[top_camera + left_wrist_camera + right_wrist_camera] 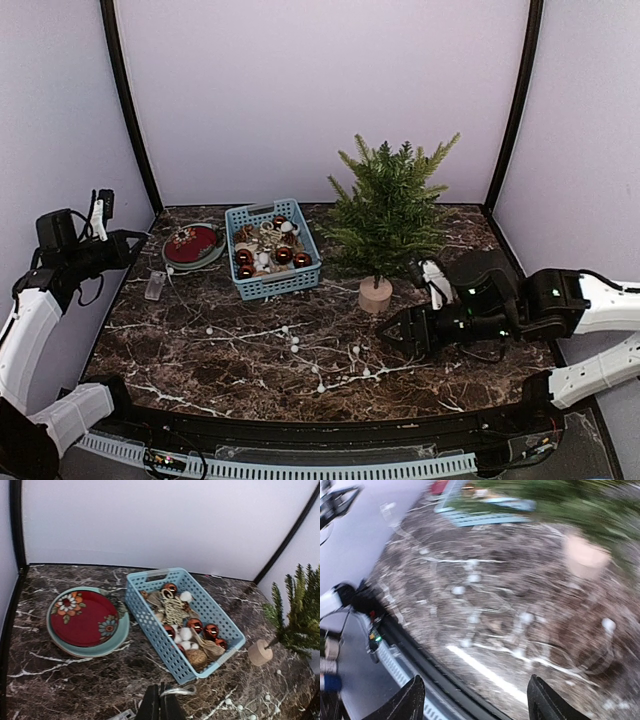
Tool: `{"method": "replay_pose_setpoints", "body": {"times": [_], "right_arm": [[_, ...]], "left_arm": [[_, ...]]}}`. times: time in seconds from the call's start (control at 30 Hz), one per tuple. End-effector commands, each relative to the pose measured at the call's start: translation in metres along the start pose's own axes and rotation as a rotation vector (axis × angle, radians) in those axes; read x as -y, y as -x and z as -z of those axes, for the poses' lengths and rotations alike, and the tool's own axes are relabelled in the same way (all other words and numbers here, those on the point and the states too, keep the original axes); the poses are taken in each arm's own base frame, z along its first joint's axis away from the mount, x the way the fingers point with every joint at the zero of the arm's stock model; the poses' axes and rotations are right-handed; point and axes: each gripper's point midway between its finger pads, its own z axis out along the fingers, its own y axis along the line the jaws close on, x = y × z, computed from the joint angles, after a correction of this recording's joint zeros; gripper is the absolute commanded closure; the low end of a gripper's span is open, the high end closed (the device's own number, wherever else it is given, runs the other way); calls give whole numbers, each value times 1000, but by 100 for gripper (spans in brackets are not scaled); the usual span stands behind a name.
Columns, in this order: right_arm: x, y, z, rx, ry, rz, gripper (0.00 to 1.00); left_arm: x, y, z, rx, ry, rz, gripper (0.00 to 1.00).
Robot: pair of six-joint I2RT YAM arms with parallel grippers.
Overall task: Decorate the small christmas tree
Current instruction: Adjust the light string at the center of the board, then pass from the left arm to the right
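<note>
**Two arms, zero ornaments on the tree yet**

Starting at the left: the left gripper (160,706) sits by the left edge of the bench (200,350) with its fingers pressed flat together. I can see a thin white loop in them, so it doesn't look parked out of the way.

Next along is a red plate (190,243). After that comes the blue basket (275,288), stuffed with copper baubles (284,255), twine and white puffs, so the decorations are all in one spot near the tree. A white bead string (294,343) lies loose across the middle of the bench, in front of the basket.

Right of the basket, towards the back, the small christmas tree (388,205) stands upright on its wooden base (376,294), totally bare.

Far right, the right gripper (395,335) hangs low over the bench, just in front of the tree base, with its fingers spread wide and empty. My guess is it's lined up for the bead string, since that's the closest thing. Its wrist view is pretty blurry though.
</note>
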Motion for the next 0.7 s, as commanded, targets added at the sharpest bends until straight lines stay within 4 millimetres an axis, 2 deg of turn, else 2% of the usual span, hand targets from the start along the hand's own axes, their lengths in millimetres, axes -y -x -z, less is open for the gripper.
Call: {"method": "replay_pose_setpoints", "body": {"times": [0.0, 0.1, 0.13, 0.23, 0.33, 0.43, 0.53, 0.6, 0.67], "right_arm": [[-94, 32, -11, 99, 246, 154, 28], [-136, 40, -32, 99, 312, 243, 28], [-147, 46, -39, 109, 326, 257, 28], [-176, 68, -56, 153, 345, 281, 26], [-198, 80, -79, 153, 342, 336, 27], [-204, 91, -97, 154, 333, 353, 27], [-199, 98, -109, 154, 354, 325, 25], [-199, 106, -107, 182, 384, 312, 24], [-208, 109, -98, 205, 463, 320, 25]], "left_arm": [[54, 3, 0, -19, -207, -75, 100], [82, 7, 3, -48, -273, -119, 100], [95, 1, 4, -80, -309, -130, 100], [120, 5, 8, -102, -359, -171, 100], [153, -4, 10, -150, -447, -205, 100], [184, -12, 10, -202, -507, -253, 100], [203, -7, 13, -208, -529, -293, 100], [216, -5, 13, -211, -546, -316, 100], [229, -6, 13, -224, -574, -333, 100]]}}
